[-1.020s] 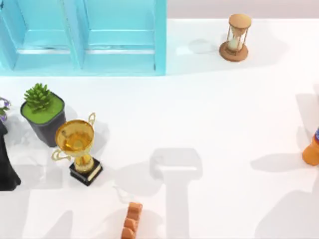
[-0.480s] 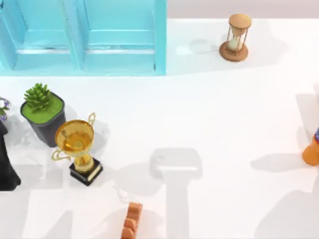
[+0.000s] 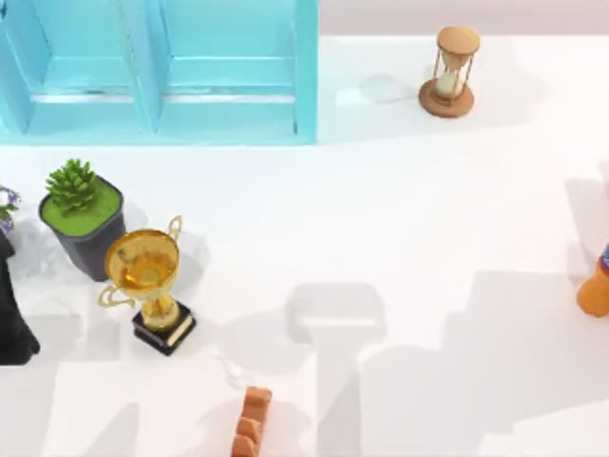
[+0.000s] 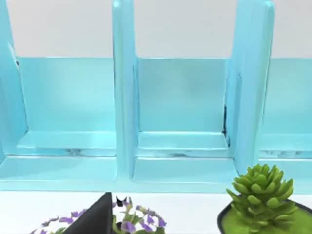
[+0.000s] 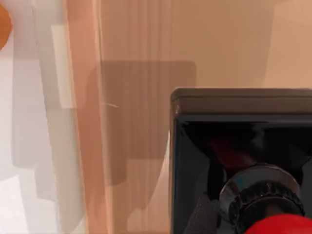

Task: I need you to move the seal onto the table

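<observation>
Right wrist view: the seal point(image 5: 243, 165) sat close under the camera, a black glossy square block with a pale grey upper rim, a ribbed silver collar rising from its middle and a red rounded knob at the frame's edge. It stood on a light tan wood-grained surface point(image 5: 141, 97), with the white table point(image 5: 19, 146) beside that surface; whether anything gripped it could not be told. Top view: table point(image 3: 428, 219) carried a gold trophy point(image 3: 147, 281) on a black base near the left, a potted succulent point(image 3: 81, 214) just beside it, a wooden hourglass point(image 3: 452, 71) at the far edge, an orange object point(image 3: 595, 286) at the right edge, and the blue cabinet point(image 3: 157, 71) at far left. Left wrist view: cabinet panels point(image 4: 180, 112), succulent point(image 4: 261, 195), purple flowers point(image 4: 131, 222). A black finger of the left gripper could be made out in front of the flowers.
</observation>
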Tool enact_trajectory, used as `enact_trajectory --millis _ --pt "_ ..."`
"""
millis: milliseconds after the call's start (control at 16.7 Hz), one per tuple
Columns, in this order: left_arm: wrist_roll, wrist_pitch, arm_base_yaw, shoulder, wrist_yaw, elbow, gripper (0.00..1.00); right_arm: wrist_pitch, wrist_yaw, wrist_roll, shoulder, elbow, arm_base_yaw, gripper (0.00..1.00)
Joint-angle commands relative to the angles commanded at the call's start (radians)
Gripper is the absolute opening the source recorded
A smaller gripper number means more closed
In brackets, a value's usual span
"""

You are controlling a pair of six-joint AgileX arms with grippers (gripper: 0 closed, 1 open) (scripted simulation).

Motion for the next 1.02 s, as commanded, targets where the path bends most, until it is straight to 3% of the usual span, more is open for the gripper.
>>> enact_trajectory --millis 420,840,1020 --pt "0.000 0.000 0.000 0.000 0.000 0.000 1.00 -0.338 0.002 0.301 -0.131 0.210 0.295 0.00" --pt "0.000 0.000 0.000 0.000 0.000 0.000 1.00 -0.332 -0.004 0.321 -0.133 0.225 0.313 0.00" --pt "0.000 0.000 0.000 0.000 0.000 0.000 1.00 -0.247 -0.022 0.396 -0.099 0.299 0.410 0.00"
